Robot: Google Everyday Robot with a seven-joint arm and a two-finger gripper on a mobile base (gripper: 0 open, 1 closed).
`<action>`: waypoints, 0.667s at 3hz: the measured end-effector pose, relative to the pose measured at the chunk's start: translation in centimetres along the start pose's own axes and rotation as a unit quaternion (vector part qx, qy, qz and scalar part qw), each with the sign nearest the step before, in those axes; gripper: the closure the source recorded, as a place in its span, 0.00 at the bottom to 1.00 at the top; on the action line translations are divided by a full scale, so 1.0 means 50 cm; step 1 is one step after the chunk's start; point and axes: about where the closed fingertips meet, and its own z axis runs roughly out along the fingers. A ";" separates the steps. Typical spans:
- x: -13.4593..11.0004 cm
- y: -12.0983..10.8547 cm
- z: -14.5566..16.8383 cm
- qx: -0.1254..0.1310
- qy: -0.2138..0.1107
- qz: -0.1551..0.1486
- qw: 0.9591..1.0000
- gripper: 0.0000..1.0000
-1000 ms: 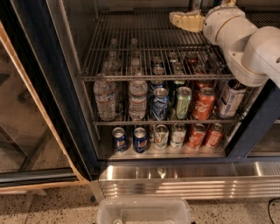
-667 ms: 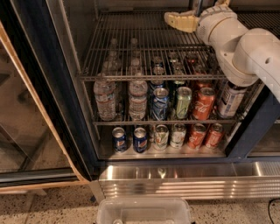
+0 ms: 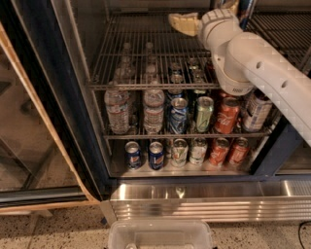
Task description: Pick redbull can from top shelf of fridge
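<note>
1. The redbull can (image 3: 246, 10) stands far back on the top shelf (image 3: 146, 53) of the fridge (image 3: 204, 206). It is partly cut off by the upper edge of the view and sits just behind the wrist of the white arm (image 3: 262, 63).
2. The gripper (image 3: 183, 23) hovers over the same shelf, left of the can and apart from it. It is released, not clenched.
3. I judge this to be the approach step, with the can not yet grasped.
4. The next move calls for bringing the gripper right to the can and closing gently around its slim body.
</note>
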 end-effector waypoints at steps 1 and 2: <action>0.002 -0.015 0.008 0.063 0.034 -0.019 0.997 0.00; 0.015 -0.058 0.001 0.107 0.048 -0.012 0.993 0.00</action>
